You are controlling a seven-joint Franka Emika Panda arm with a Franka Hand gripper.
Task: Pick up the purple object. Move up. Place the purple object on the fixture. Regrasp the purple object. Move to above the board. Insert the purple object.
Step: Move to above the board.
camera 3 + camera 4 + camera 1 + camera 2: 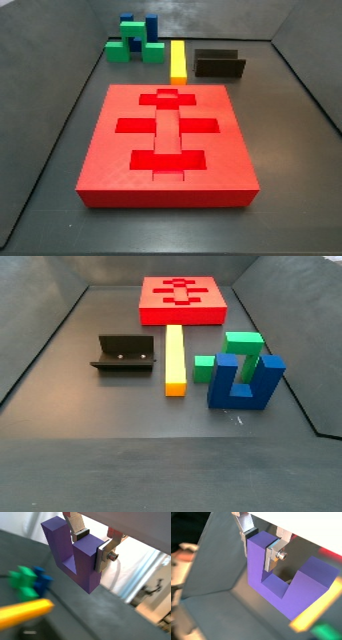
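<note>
In both wrist views my gripper (93,544) (261,544) is shut on one prong of the purple object (63,547) (278,587). This U-shaped block hangs with its base pointing down, clear of the dark floor. One silver finger (105,556) presses the prong's outer face, and the other sits in the gap between the prongs. Neither side view shows the gripper or the purple object. The black fixture (219,66) (127,353) stands empty next to the yellow bar. The red board (167,140) (183,301) lies flat, and nothing sits in its recesses.
A yellow bar (178,58) (174,358) (23,613) lies between the fixture and a green stepped block (134,45) (238,348) (23,579). A dark blue U-shaped block (247,381) (136,24) stands by the green one. Dark walls ring the floor.
</note>
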